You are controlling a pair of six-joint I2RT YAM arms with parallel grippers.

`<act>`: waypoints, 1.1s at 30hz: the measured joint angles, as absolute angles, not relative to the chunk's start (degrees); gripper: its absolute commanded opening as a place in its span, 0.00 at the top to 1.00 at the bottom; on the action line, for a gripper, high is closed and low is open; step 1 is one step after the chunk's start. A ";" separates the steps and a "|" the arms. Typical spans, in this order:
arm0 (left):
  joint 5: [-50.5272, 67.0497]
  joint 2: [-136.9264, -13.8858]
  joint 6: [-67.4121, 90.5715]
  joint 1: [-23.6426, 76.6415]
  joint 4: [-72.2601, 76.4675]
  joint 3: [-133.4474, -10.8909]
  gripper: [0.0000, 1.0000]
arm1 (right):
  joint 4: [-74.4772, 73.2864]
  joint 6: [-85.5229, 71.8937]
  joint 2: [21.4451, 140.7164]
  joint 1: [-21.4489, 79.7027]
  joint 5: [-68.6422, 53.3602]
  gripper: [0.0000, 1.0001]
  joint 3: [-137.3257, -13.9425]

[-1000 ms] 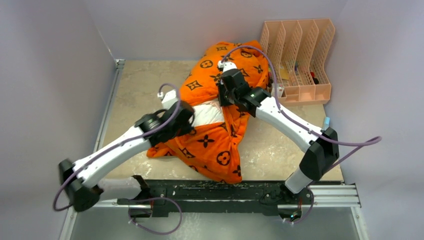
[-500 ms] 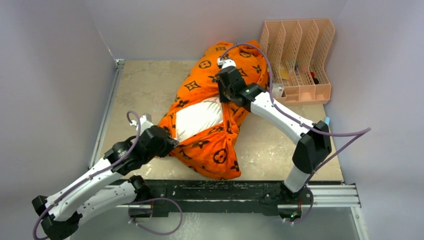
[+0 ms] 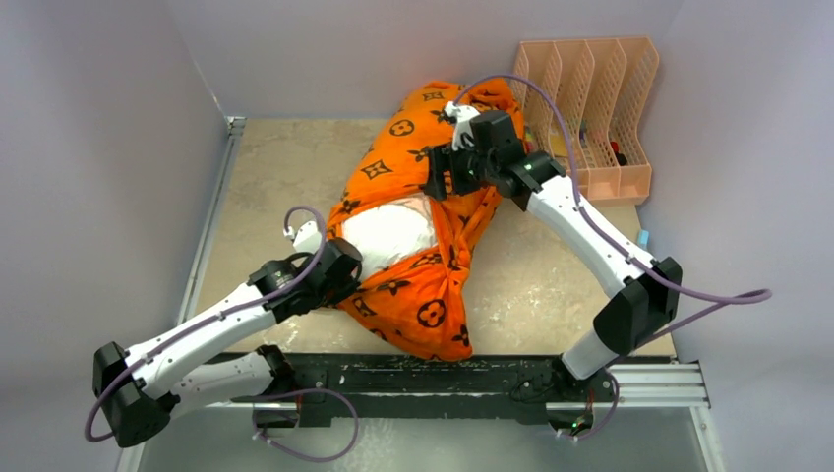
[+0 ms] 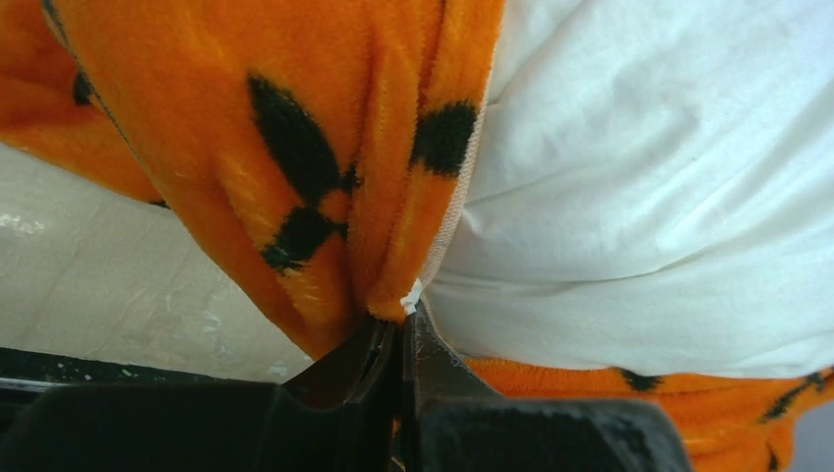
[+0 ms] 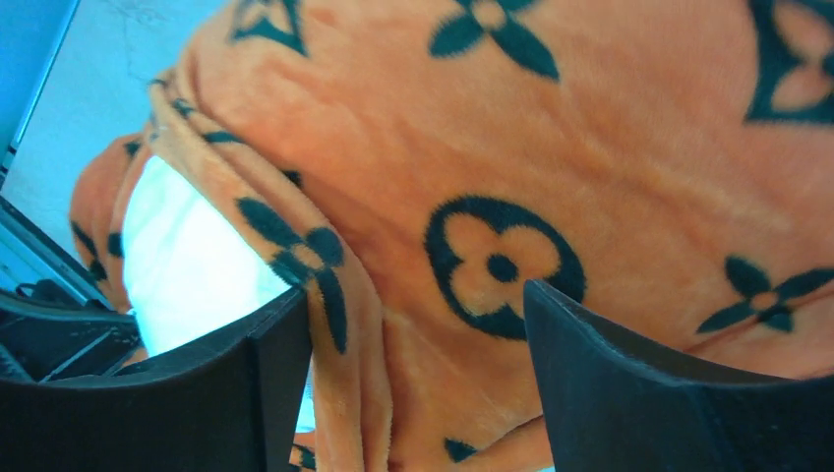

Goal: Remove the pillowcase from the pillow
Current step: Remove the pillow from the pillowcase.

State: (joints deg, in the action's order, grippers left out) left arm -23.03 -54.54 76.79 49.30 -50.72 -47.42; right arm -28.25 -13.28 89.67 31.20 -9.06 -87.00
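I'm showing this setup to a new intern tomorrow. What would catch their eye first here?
The bright orange pillowcase with black motifs, lying mid-table, dominates, with the white pillow bulging from an opening near its middle. The left fingers pinch the hem beside that opening, while the right fingers are spread open over the cover's middle. A peach rack stands in the far right corner.

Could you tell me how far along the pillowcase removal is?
Early. Done: the pillowcase is opened enough to bare a patch of pillow. In hand: the left gripper is shut on the opening's hem; the right gripper is open over the cover's middle. Left: most of the pillow is covered.
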 measured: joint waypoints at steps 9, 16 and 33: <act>-27.53 -50.17 75.92 49.32 -50.43 -45.69 1.00 | -29.30 -5.04 99.24 42.19 -6.61 0.11 -105.16; -27.94 -47.55 76.97 49.32 -49.30 -43.70 1.00 | -30.94 0.97 112.36 48.40 -9.61 0.12 -115.98; -32.05 -44.27 83.00 49.45 -50.37 -42.46 1.00 | -30.22 -8.43 120.62 43.22 4.95 1.00 -118.91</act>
State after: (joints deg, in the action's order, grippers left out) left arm -32.05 -44.27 83.00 49.45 -50.37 -42.46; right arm -30.22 -8.43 120.62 43.22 4.95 -118.91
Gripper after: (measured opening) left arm 0.025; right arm 0.024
